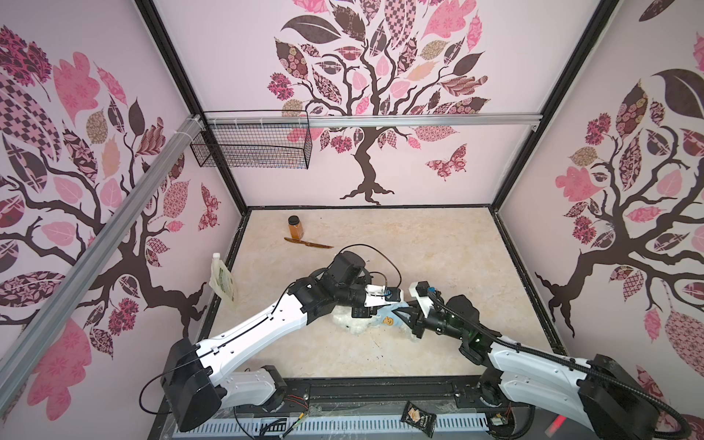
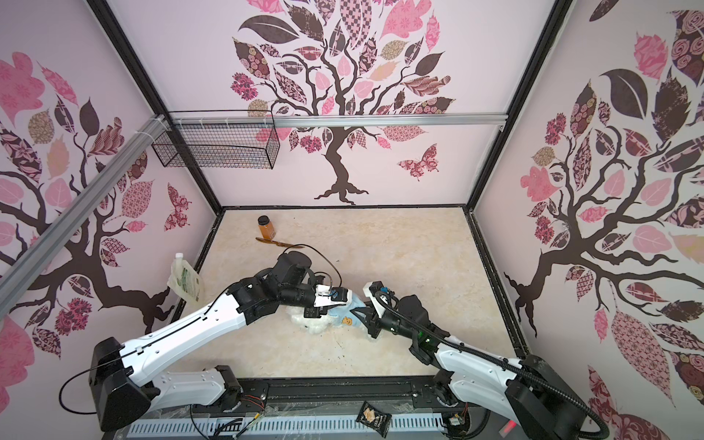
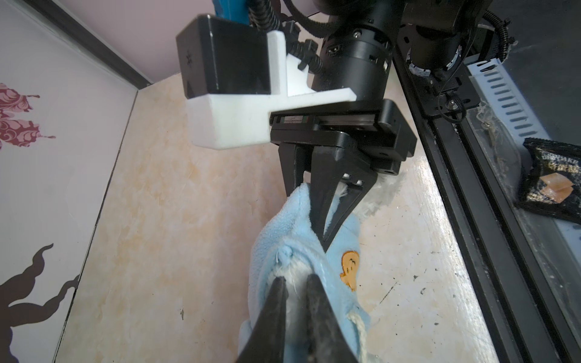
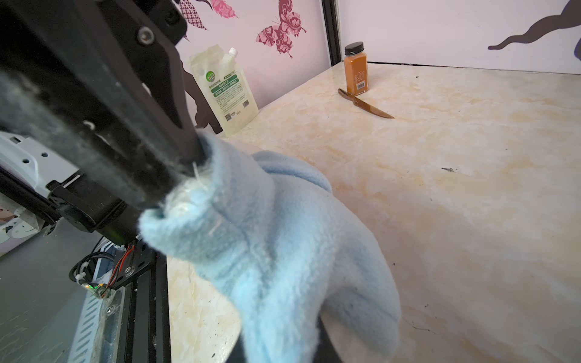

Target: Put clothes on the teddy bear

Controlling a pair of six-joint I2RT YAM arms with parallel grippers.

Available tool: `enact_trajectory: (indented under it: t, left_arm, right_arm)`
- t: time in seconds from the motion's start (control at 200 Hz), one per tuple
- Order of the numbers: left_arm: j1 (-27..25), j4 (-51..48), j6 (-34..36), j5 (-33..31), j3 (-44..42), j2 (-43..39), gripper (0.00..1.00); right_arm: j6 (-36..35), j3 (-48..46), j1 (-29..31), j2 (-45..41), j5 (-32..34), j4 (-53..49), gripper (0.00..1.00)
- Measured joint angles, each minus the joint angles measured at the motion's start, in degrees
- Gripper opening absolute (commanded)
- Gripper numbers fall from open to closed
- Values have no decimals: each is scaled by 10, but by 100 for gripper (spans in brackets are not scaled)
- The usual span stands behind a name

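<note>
1. Along the left edge of the bench (image 1: 438,247) a refill pouch (image 1: 222,280) leans on the wall; toward the far left corner stand a spice jar (image 1: 294,226) and a knife (image 1: 308,244); none of them bears on the dressing.
2. Left tool (image 3: 295,279): narrow, pinched at a sleeve cuff of the blue shirt (image 3: 283,226) with white fur between its fingers; it seems to grip the paw inside the cuff, so one limb looks threaded.
3. Midway between the side edges, nearer the front edge, lies the teddy bear (image 1: 348,324); the shirt covers part of it, with bare fur showing on the left; which end that is I cannot tell.
4. Right tool (image 3: 325,242): closed, its tips pinching a fold of the shirt beside the orange patch (image 3: 349,270).
5. My judgement: partly dressed; the other sleeve, and smoothing the shirt down the body, are likely left.
</note>
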Motion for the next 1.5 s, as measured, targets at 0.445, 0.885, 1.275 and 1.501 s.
enact_trajectory:
  t: [0.445,0.885,1.275,1.501]
  left_arm:
    - [0,-31,5,-5,30,19,15]
    - [-1,-68,43,-36,41,46,22]
    - [-3,-72,58,-52,41,63,28]
    - [-3,-58,56,-51,40,84,33]
  right_arm:
    - [0,0,0,0,0,0,0]
    - [0,0,0,3,0,-6,0]
    - [16,0,0,7,-5,-3,0]
    - [56,-2,-1,5,-6,1,0]
